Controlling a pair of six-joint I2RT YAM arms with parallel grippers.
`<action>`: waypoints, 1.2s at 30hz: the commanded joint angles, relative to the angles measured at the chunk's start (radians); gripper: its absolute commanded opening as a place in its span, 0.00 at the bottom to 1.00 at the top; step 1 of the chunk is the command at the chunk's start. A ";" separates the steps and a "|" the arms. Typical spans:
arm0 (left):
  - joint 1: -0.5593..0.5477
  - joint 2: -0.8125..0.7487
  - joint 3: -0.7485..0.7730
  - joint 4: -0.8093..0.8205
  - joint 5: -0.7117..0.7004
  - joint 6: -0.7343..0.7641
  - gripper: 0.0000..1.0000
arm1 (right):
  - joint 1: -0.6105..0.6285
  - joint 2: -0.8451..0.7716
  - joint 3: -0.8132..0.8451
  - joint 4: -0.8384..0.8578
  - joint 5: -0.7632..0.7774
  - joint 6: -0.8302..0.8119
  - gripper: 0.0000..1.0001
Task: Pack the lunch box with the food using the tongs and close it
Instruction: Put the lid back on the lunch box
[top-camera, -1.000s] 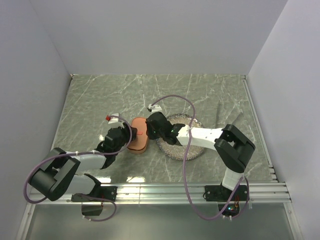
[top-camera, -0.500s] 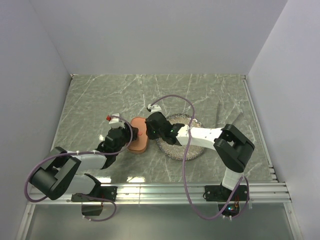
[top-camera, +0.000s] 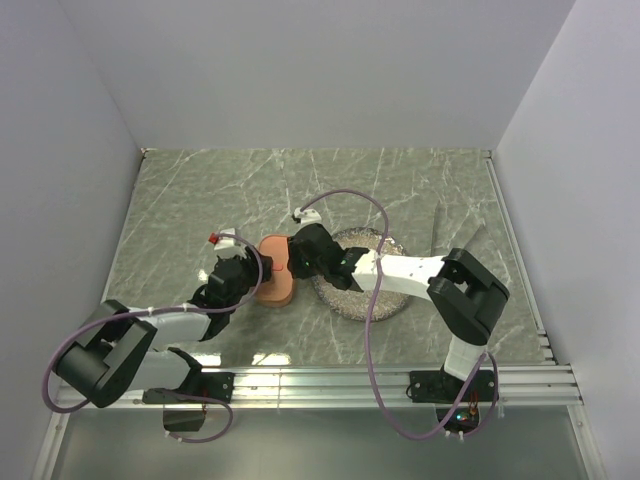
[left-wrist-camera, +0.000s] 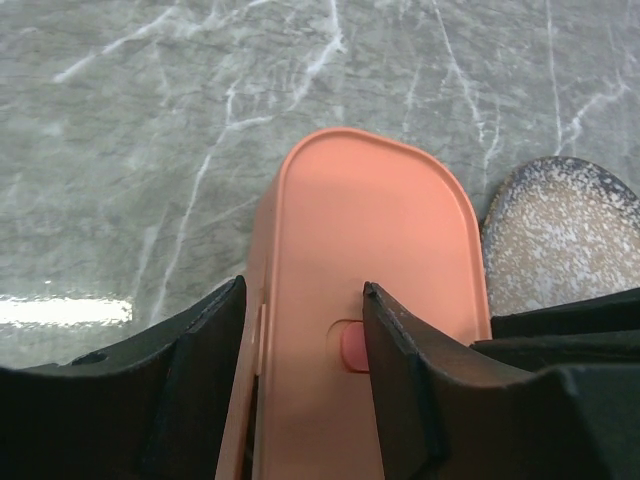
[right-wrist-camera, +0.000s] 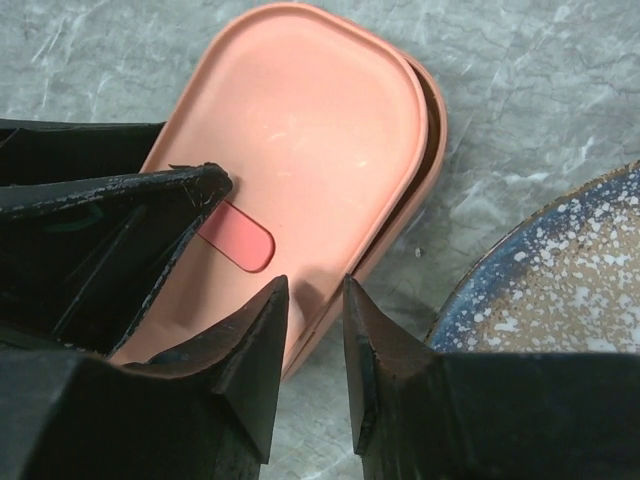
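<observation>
The left arm (top-camera: 160, 322), white links with black joints, runs from the lower left of the frame up toward centre. The black two-finger left gripper (top-camera: 243, 272) holds its jaws well apart. The right arm (top-camera: 415, 270), built the same, folds at its elbow at right of centre and reaches leftward. The black right gripper (top-camera: 297, 262) tilts downward, jaws narrowly parted. Both grippers face each other at mid-frame.
</observation>
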 joint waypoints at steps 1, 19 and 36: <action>0.001 -0.029 -0.005 -0.006 -0.057 0.007 0.57 | 0.011 -0.048 0.014 0.040 0.006 -0.010 0.37; 0.000 -0.047 -0.005 0.014 -0.054 0.035 0.57 | 0.009 -0.120 -0.035 0.044 0.043 -0.010 0.40; 0.000 -0.162 -0.051 0.032 -0.097 0.046 0.57 | 0.011 -0.163 -0.078 0.069 0.081 -0.013 0.41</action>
